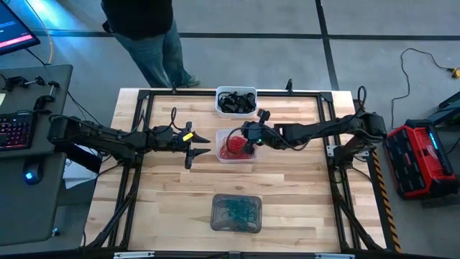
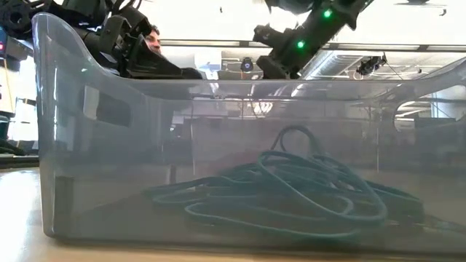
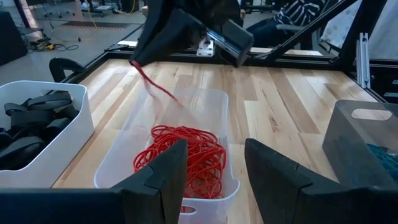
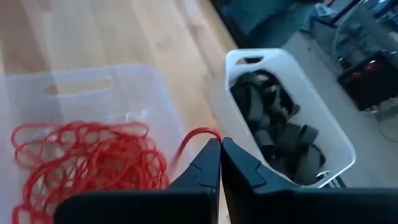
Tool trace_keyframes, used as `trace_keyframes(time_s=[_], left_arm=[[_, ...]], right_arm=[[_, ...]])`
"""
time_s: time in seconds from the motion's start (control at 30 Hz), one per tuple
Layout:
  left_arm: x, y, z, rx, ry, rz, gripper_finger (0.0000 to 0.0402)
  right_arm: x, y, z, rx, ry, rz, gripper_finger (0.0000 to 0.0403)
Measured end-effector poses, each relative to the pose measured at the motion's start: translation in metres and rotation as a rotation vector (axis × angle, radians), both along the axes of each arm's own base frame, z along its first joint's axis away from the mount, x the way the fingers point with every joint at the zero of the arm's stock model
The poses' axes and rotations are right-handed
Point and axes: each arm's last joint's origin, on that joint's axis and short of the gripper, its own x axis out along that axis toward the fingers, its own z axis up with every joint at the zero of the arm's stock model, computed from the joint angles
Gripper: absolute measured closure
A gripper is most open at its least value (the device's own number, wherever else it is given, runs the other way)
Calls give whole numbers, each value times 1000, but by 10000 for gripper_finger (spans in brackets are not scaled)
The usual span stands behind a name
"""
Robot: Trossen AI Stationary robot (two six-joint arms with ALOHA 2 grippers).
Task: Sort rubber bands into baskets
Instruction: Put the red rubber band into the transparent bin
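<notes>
Above the middle of the pale wooden counter [image 1: 287, 180], my right pincer [image 4: 220, 144] hangs over the clear plastic basket [image 1: 235, 155], its two dark fingers pressed together on a single red rubber band [image 4: 194, 138] that trails down toward the tangle of red rubber bands [image 3: 186, 152] already lying inside that tub. My left pincer [image 1: 203, 144] waits just beside the same basket on its left, fingers partly open and holding nothing; through its wrist camera I look between the open fingers [image 3: 158, 180] straight into the red heap. At the counter's far edge sits the opaque white plastic basket [image 1: 236, 91], filled with black rubber bands [image 4: 277, 134]. Near the front edge stands the translucent grey basket [image 1: 236, 214], well apart from the other two; the low camera looks through its wall at the blue-teal rubber bands [image 2: 291, 189] coiled on its floor. Beyond the far edge of the counter I see a person [image 1: 144, 32] in a dark top and jeans standing on the floor. A red-lit keyboard [image 1: 16, 129] rests on the side desk at my left.
</notes>
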Motion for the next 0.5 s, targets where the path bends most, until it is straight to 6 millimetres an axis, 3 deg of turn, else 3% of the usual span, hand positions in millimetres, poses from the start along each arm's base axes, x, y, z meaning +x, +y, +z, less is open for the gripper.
trace_keyframes(time_s=[0.27, 0.5], left_arm=[[0, 0, 0, 0, 0, 0, 250], [0, 0, -1, -3, 10, -11, 250]], right_arm=[[2, 4, -4, 127, -8, 90, 403], [13, 5, -32, 282, 35, 141, 403]])
